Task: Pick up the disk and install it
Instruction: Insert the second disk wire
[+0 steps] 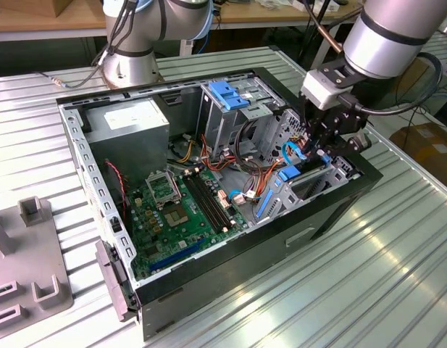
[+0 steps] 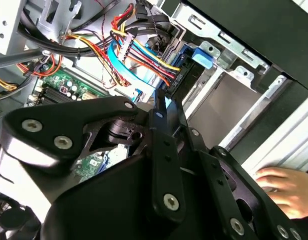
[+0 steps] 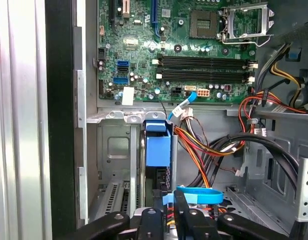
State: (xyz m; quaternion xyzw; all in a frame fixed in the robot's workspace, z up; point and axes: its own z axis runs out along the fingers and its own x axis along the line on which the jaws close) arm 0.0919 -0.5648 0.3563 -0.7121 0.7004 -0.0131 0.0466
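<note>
The disk stands on edge in a metal bay at the front corner of the open computer case [image 1: 85,156]. I see it as a dark slab with a light-blue rail piece [image 3: 157,147] on its end, also visible as a blue tab [image 1: 290,172] in the exterior view and in the second wrist view [image 2: 203,56]. My gripper [image 1: 317,148] hangs directly over that bay, just above the disk. In both wrist views its black fingers [image 3: 151,222] sit close together with nothing clamped between them [image 2: 161,107]. Coloured wires run to the disk's end.
The green motherboard [image 3: 193,55] covers part of the case floor. A grey power-supply box [image 1: 129,123] and a cage with a blue top [image 1: 230,98] stand at the back. A blue strap [image 3: 198,195] and cable bundles crowd the bay. A person's hand [image 2: 283,187] rests outside the case.
</note>
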